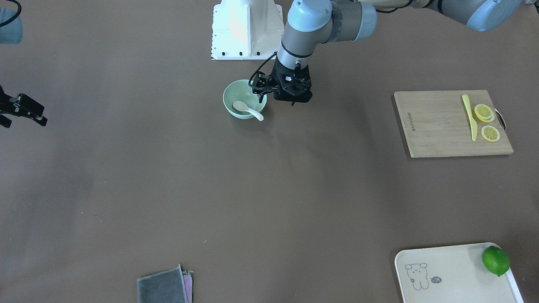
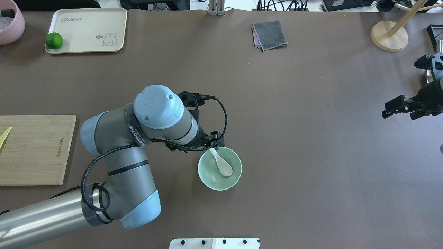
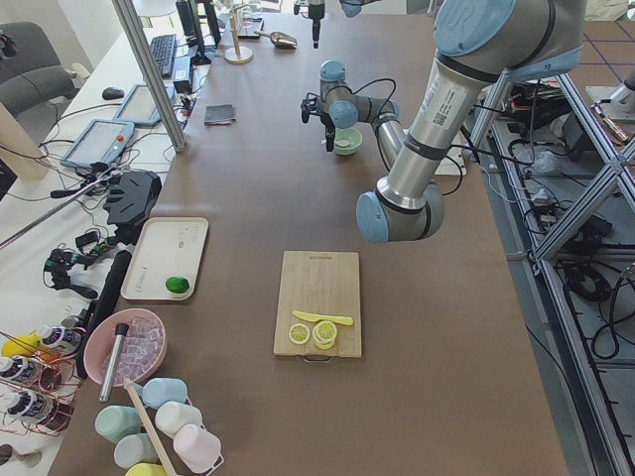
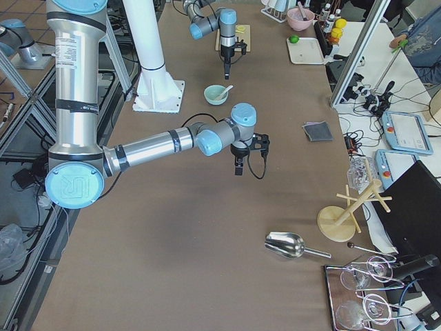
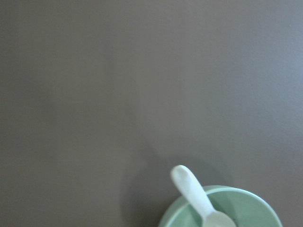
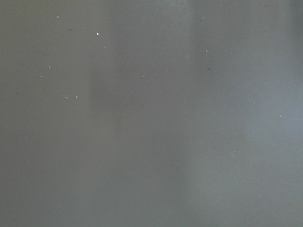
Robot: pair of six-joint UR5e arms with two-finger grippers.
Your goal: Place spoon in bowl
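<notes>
The white spoon (image 2: 221,164) lies inside the mint-green bowl (image 2: 207,176), its scoop on the bowl's floor and its handle resting over the rim. Both also show in the front view, the spoon (image 1: 246,109) in the bowl (image 1: 230,97), and at the bottom of the left wrist view (image 5: 193,191). My left gripper (image 1: 293,99) points down just beside the bowl, apart from the spoon, its fingers hidden under the wrist. My right gripper (image 2: 415,109) hangs over bare table far to the right, holding nothing that I can see.
A wooden cutting board (image 1: 442,126) with a yellow knife (image 1: 470,117) and lemon slices (image 1: 484,112) lies on my left side. A white tray (image 2: 86,27) holds a lime (image 2: 54,40). A folded grey cloth (image 2: 270,34) lies at the far edge. A wooden stand (image 2: 389,35) is at the far right.
</notes>
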